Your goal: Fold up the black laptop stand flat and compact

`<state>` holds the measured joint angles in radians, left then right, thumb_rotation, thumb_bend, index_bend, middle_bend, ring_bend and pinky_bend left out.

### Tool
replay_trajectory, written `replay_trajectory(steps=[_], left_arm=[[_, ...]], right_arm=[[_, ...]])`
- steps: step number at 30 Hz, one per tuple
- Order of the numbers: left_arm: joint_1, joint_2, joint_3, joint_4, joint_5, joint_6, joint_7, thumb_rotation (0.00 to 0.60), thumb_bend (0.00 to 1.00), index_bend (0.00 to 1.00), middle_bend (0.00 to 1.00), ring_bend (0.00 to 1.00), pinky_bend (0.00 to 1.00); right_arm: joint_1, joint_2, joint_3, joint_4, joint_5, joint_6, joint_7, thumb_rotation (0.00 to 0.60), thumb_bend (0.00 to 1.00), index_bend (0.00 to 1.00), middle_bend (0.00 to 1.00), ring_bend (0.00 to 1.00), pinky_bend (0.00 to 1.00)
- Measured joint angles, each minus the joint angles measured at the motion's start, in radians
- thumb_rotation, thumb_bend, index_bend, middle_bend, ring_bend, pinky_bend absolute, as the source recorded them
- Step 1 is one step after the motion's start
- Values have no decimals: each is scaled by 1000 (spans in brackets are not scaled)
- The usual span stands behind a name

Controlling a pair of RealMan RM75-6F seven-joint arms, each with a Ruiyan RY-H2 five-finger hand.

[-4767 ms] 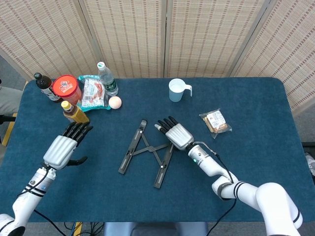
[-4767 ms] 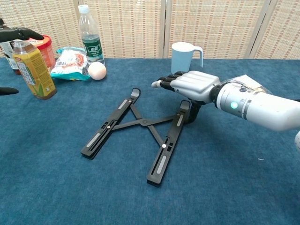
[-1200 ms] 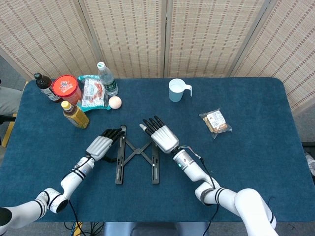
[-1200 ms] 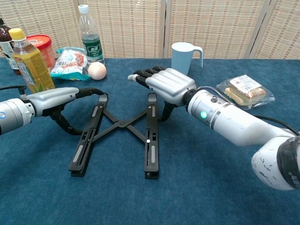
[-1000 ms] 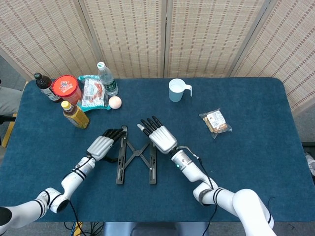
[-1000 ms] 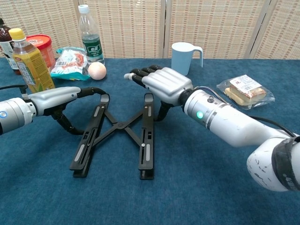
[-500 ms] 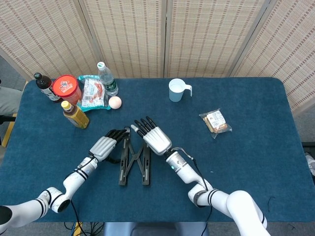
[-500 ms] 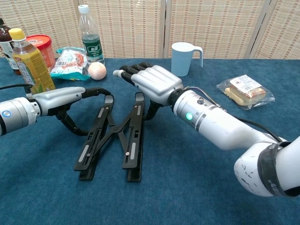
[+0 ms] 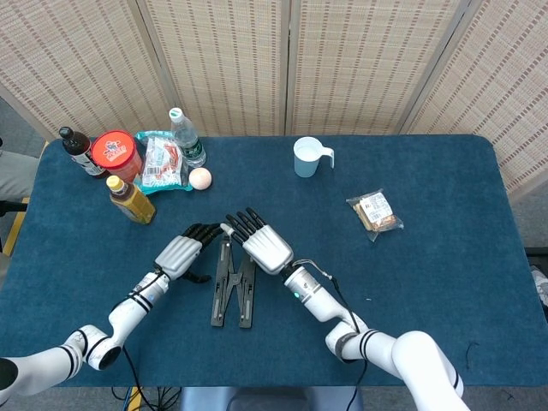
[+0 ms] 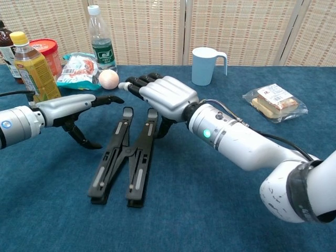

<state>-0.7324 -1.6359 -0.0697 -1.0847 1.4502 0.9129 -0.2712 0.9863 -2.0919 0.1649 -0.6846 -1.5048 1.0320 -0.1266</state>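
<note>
The black laptop stand [image 9: 233, 285] lies flat on the blue table, its two bars nearly parallel with a narrow gap and the cross links tucked between them; it also shows in the chest view [image 10: 126, 157]. My right hand [image 9: 261, 245] hovers over the far end of the right bar, fingers stretched out, its thumb down against that bar's outer side [image 10: 165, 98]. My left hand [image 9: 178, 253] lies just left of the left bar, fingers extended toward its far end, thumb pointing down to the table [image 10: 68, 109]. Neither hand grips anything.
A pale blue mug [image 9: 308, 157] stands behind the stand. A wrapped snack [image 9: 375, 211] lies to the right. At the back left are an egg [image 9: 199, 178], a water bottle [image 9: 186, 137], a snack bag [image 9: 161, 161], a yellow bottle [image 9: 128, 195] and a red tub [image 9: 115, 152].
The stand's two bars have swung together from a wide X to nearly parallel. My right hand moved left with the right bar; my left hand came in from the table's left to the left bar.
</note>
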Motion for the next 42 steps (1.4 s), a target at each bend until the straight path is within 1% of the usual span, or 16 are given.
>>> replay_trajectory(steps=[4, 7, 10, 14, 17, 20, 23, 28, 37, 42], left_arm=[[23, 40, -3, -39, -17, 23, 19, 600, 152, 0, 0, 0, 0], [46, 76, -7, -76, -31, 48, 41, 600, 152, 0, 0, 0, 0], [70, 111, -11, -113, -47, 74, 68, 600, 152, 0, 0, 0, 0], [101, 152, -15, -155, -69, 104, 100, 600, 152, 0, 0, 0, 0], [121, 179, -17, -182, -82, 117, 116, 600, 152, 0, 0, 0, 0], [134, 198, -18, -203, -91, 127, 128, 600, 152, 0, 0, 0, 0], [145, 209, -21, -218, -101, 133, 135, 600, 152, 0, 0, 0, 0], [156, 210, -27, -223, -110, 140, 140, 600, 152, 0, 0, 0, 0], [166, 202, -34, -202, -113, 140, 118, 600, 152, 0, 0, 0, 0], [175, 197, -38, -183, -113, 143, 97, 600, 152, 0, 0, 0, 0]], right_arm=[[-4, 77, -14, -92, -11, -15, 1, 600, 0, 0, 0, 0, 0], [-1, 160, -25, -198, -27, -31, 7, 600, 0, 0, 0, 0, 0], [14, 260, -37, -324, -45, -70, 24, 600, 0, 0, 0, 0, 0], [67, 416, -62, -492, -86, -176, 81, 600, 0, 0, 0, 0, 0], [121, 496, -86, -561, -119, -271, 136, 600, 0, 0, 0, 0, 0], [181, 534, -114, -597, -155, -353, 191, 600, 0, 0, 0, 0, 0], [231, 543, -142, -609, -186, -411, 241, 600, 0, 0, 0, 0, 0], [286, 529, -179, -598, -230, -451, 287, 600, 0, 0, 0, 0, 0], [334, 460, -218, -495, -283, -444, 328, 600, 0, 0, 0, 0, 0], [370, 419, -236, -429, -304, -440, 371, 600, 0, 0, 0, 0, 0]])
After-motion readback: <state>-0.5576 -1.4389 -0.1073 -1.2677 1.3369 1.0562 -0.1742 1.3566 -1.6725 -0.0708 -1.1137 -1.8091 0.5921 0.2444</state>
